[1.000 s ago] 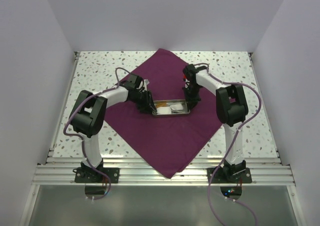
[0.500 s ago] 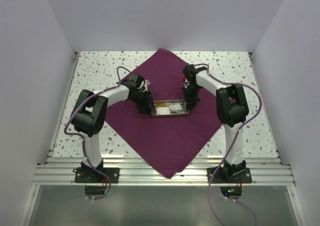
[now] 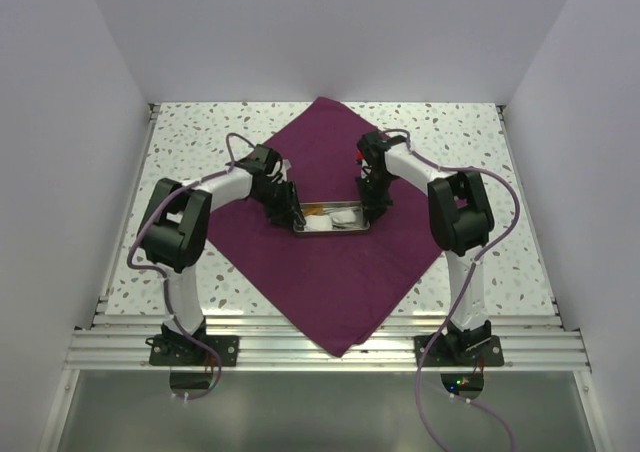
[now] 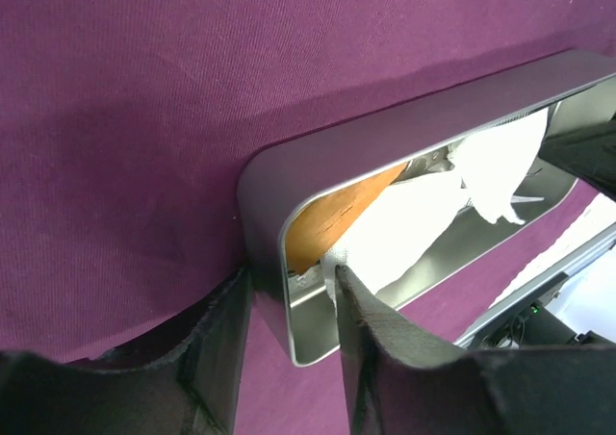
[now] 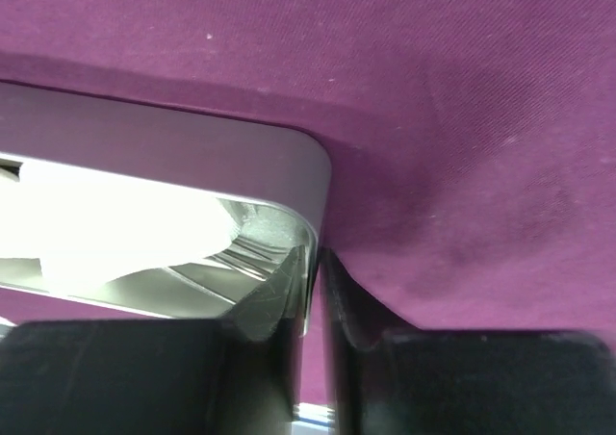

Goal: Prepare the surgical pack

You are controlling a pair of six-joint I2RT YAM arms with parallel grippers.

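Observation:
The dark purple cloth [image 3: 335, 287] lies as a diamond on the table. The steel tray [image 3: 352, 226] sits at its middle, holding white gauze [image 3: 322, 225] and an orange-brown tab [image 3: 313, 210]. My left gripper [image 3: 293, 212] is at the tray's left end. In the left wrist view its jaws [image 4: 289, 279] straddle the tray's end wall [image 4: 265, 223], next to the gauze [image 4: 423, 204]. My right gripper [image 3: 370, 208] is at the right end, and its jaws [image 5: 311, 257] are slightly open around the tray's wall [image 5: 192, 161]. Scissors and forceps cannot be made out.
The speckled tabletop [image 3: 190, 142] shows around the cloth, with white walls on three sides. An aluminium rail [image 3: 320, 347] runs along the near edge by the arm bases. The cloth [image 5: 433, 117] lies flat beside the tray.
Both grippers and the tray between them have shifted to the left.

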